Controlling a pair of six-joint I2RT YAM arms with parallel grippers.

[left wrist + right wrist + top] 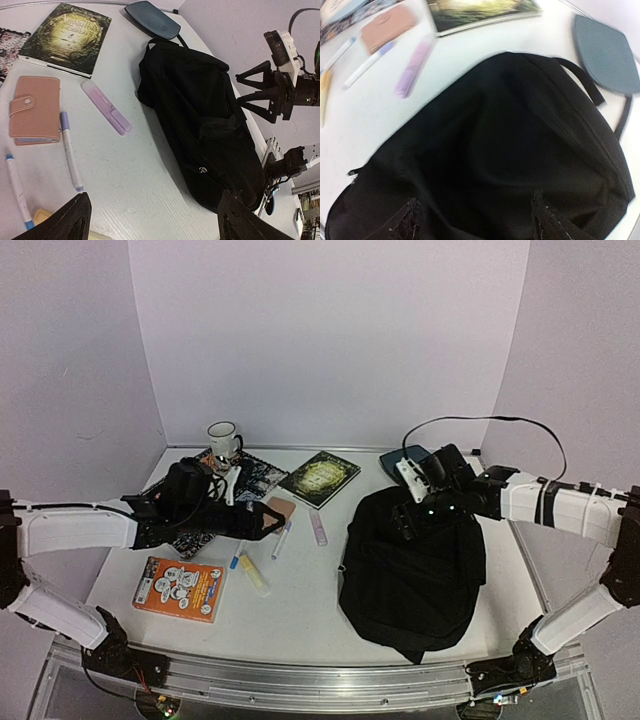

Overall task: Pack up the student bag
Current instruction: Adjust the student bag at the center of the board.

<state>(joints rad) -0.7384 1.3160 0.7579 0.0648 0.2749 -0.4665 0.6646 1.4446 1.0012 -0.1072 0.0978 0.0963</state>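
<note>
While over student bag point(415, 580), right pincer point(475, 200) agape.

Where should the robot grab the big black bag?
Probably the strap loop at the bag's far end, near the teal pad. It sticks out from the floppy cloth, so it can be pinched. Come from above with the right hand.

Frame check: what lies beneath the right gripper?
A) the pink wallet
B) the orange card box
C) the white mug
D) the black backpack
D: the right wrist view shows the right gripper, its fingers open, above the black backpack, which fills most of that view.
</note>
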